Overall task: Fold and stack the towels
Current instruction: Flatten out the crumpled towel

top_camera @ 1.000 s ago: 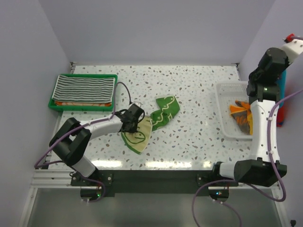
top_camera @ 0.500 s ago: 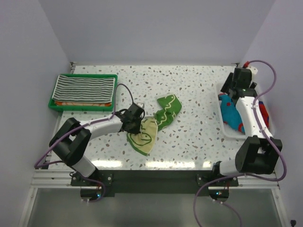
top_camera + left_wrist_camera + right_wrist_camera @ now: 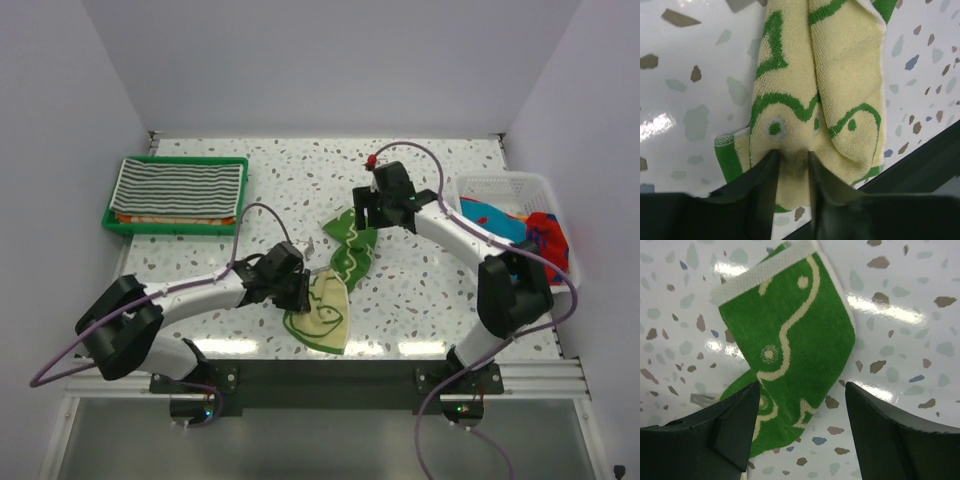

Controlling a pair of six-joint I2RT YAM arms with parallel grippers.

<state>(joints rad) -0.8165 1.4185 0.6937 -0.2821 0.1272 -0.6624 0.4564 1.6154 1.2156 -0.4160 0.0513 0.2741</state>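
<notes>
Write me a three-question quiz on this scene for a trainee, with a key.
1. True or false: the striped towel lies in the green tray.
2. Pick one. The jaws of the right gripper are: A) shut on a towel; B) open over the green towel; C) out of every view.
3. Short answer: which arm's jaws are open just over the pale yellow side of that towel?

Key: 1 true. 2 B. 3 the left gripper.
</notes>
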